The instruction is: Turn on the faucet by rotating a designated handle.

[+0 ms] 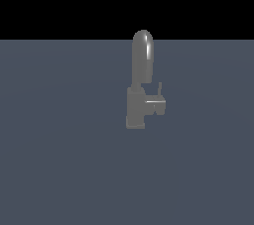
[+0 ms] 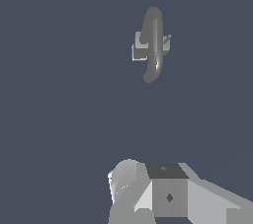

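A matte grey faucet (image 1: 141, 90) stands alone on the flat blue-grey floor, with a blocky base and a tall round-topped spout. The handle (image 1: 157, 104) is a short stub jutting from the base toward the exterior view's right, with a thin pin (image 1: 159, 88) standing up from it. In the wrist view the faucet (image 2: 152, 45) is seen from above and far off, its spout covering most of the base. Grey blocky parts of my gripper (image 2: 168, 193) fill that picture's edge, well apart from the faucet. Its fingers cannot be made out. The exterior view does not show the gripper.
A plain blue-grey floor (image 1: 59, 159) stretches all around the faucet, ending at a black background behind it.
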`<state>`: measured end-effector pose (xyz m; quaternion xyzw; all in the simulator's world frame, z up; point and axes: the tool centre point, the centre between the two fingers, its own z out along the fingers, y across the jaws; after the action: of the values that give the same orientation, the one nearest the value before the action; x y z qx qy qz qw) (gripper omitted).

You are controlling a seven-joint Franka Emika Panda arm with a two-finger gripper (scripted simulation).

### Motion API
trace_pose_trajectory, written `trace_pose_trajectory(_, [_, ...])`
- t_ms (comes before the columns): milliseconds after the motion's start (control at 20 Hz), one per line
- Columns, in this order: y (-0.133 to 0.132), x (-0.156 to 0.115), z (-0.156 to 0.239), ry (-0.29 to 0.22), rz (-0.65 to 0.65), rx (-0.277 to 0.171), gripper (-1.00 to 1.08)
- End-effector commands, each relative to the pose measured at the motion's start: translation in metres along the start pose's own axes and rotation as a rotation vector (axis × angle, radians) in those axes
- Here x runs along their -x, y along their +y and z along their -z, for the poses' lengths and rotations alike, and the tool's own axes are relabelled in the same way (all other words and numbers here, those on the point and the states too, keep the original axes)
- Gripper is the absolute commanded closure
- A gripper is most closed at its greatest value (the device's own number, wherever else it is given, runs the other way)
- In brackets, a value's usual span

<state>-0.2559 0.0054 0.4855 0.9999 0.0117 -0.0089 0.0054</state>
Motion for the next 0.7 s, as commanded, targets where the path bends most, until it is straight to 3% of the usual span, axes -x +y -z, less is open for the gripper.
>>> trace_pose_trajectory(0, [0.0,0.0,0.0,0.0,0.0,0.0,1.08])
trace_pose_trajectory(650, [0.003,-0.023,-0.003,-0.054,-0.054,-0.053,1.08])
